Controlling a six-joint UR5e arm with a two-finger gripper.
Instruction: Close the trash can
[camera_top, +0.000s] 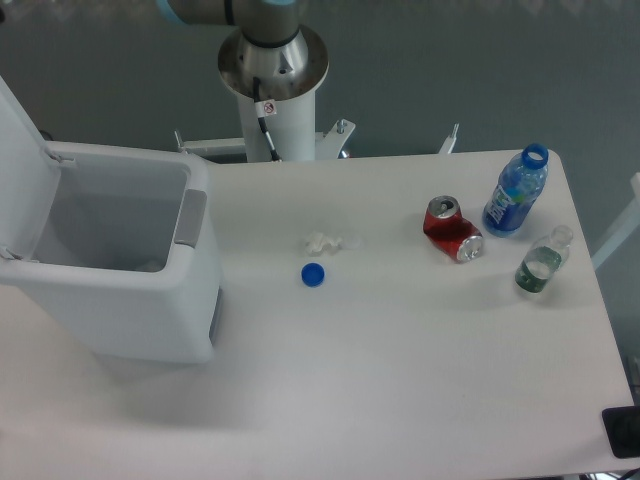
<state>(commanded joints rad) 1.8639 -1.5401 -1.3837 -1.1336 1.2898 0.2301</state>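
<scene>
The trash can (120, 265) sits at the left edge of the tabletop (400, 380), toward the far-left corner, and from my view it is wide open. Its lid (22, 170) stands tilted up and back on the left side, hinged along the left rim, so I can look straight down into the bin. There seems to be something pale lying at the bottom, but I cannot make out what it is. The grey latch tab (190, 217) shows on the right wall of the bin, facing the middle of the tabletop, with nothing engaged on it.

So I judge the task as not yet done: the lid has not come down at all, and everything is left, namely swinging the lid over to the right until it lies flat on the rim and meets the latch.

I cannot see the fingers; only the arm's base column (272, 75) behind the far edge and a bit of the arm at the top edge are in view, so I cannot say whether the fingers are apart or together.

Farther out, a small crumpled white scrap (327, 242) and a blue bottle cap (313, 274) lie near the middle of the tabletop. Toward the far-right corner are a red soda can (452, 230) on its side, a blue bottle (516, 192) standing with its cap on, and a clear bottle (543, 260) just beside them.
</scene>
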